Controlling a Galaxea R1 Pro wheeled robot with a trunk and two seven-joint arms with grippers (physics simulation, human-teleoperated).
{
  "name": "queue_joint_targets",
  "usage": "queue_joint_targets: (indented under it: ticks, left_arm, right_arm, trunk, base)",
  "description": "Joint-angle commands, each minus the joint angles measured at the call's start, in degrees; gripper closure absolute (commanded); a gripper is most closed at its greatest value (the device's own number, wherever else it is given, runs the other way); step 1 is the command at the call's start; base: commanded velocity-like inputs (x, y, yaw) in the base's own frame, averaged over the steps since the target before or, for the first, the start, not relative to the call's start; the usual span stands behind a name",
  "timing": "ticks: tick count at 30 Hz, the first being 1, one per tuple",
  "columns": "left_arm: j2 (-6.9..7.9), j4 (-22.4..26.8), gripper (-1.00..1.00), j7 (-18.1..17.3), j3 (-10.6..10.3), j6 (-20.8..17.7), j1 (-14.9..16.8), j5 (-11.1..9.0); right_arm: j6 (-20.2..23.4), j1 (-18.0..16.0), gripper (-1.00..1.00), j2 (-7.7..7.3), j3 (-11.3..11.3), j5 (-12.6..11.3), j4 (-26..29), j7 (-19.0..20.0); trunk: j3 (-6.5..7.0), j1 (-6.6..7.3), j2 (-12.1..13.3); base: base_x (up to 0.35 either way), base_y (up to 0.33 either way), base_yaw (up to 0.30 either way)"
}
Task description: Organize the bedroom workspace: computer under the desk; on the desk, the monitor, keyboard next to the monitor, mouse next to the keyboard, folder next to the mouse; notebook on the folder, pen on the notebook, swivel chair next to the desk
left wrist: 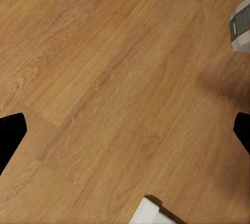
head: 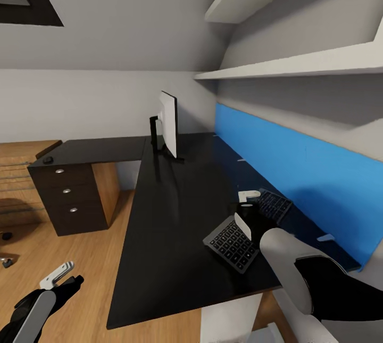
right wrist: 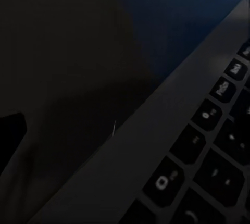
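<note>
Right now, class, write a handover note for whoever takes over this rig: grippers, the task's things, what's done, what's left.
Left gripper: open, over the floor.
Right gripper: at the keyboard; grip unclear.
Keyboard: on the desk by the blue back panel, well apart from the monitor.
Done: monitor stands on the desk.
Left: keyboard next to monitor, then mouse, folder, notebook, pen, chair.

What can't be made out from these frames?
- Right gripper: jaw state and any contact with the keyboard; the wrist body covers it in the head view.
- Keyboard's middle: hidden by that arm.
- Monitor: seen edge-on, screen face not visible.
- Small dark object on the desk above the drawers: too small to identify.
- Left gripper: fingertips cut off by left wrist view edges.
</note>
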State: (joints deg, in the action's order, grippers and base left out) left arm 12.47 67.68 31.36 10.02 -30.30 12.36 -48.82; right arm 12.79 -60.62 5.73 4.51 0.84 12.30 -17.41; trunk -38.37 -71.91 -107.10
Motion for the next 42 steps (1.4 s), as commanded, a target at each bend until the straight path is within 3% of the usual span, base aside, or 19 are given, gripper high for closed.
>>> queue_joint_targets:
  ticks: [1,10,20,24,42]
  left_arm:
    - [0.01,0.10,-1.00,0.46,0.00,-0.11,0.03,-0.58]
    - [-0.01,0.08,-1.00,0.46,0.00,-0.11,0.03,-0.58]
    - [-0.02,0.08,-1.00,0.46,0.00,-0.11,0.03,-0.65]
    - [-0.04,0.08,-1.00,0.46,0.00,-0.11,0.03,-0.66]
    - [0.01,-0.09,-1.00,0.20,-0.01,-0.28,0.03,-0.61]
  right_arm:
    - [0.57,-0.03,-1.00,-0.01,0.48,0.11,0.10,-0.26]
    - [0.57,-0.03,-1.00,-0.10,0.47,0.13,0.09,-0.26]
    - [0.57,-0.03,-1.00,-0.18,0.50,0.13,0.09,-0.26]
    - [0.57,-0.03,-1.00,-0.19,0.50,0.13,0.09,-0.26]
    - [0.57,-0.03,-1.00,-0.11,0.50,0.13,-0.24,-0.26]
  trunk:
    - [-0.25,-0.22,-0.45]
    - [-0.96,-1.10,-2.05]
    - [-0.96,-1.10,-2.05]
    - [-1.68,-1.98,-3.65]
    - [-1.68,-1.98,-3.65]
  base:
    - [0.000,0.000,0.000]
    - [0.000,0.000,0.000]
    - [0.000,0.000,0.000]
    - [0.000,0.000,0.000]
    - [-0.060,0.000,0.000]
